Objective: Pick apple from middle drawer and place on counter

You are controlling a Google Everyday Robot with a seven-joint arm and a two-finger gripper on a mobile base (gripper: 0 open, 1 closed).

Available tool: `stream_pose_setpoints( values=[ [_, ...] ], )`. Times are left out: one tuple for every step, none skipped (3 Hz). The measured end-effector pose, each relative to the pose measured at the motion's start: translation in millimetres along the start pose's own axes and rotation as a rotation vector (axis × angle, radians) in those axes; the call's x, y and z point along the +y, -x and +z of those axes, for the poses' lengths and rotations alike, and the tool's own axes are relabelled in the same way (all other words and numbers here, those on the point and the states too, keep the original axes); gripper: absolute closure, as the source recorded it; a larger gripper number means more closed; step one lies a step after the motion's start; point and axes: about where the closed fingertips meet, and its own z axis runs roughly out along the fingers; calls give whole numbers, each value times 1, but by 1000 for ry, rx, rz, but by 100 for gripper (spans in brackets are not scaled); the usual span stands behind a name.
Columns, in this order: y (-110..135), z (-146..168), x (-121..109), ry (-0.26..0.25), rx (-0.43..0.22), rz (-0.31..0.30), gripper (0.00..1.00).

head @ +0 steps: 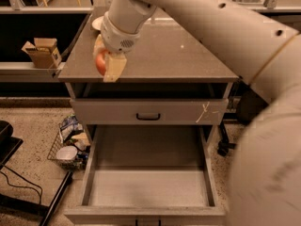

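My gripper [106, 62] is shut on the apple [100, 63], a red-orange fruit held between the pale fingers [114, 67]. It hangs just above the front left part of the counter [174, 55], a brown-grey slab on top of the cabinet. The middle drawer [146, 182] is pulled wide open below, with a bare grey floor and a small dark handle at its front. My arm sweeps in from the right and hides part of the counter's back.
A white bowl [97, 22] sits at the counter's back left, partly behind my gripper. The shut top drawer front [150, 112] has a pale string mark at its right. A cardboard box [41, 52] is on the left ledge. A basket of clutter [70, 142] is on the floor.
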Motion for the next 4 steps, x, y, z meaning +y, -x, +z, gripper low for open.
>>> stream_pose_setpoints(
  values=[
    [-21, -10, -54, -81, 3, 44, 100],
    [-60, -19, -89, -162, -13, 124, 100],
    [-109, -8, -100, -202, -11, 231, 100],
    [-165, 11, -93, -210, -3, 356, 100]
  ],
)
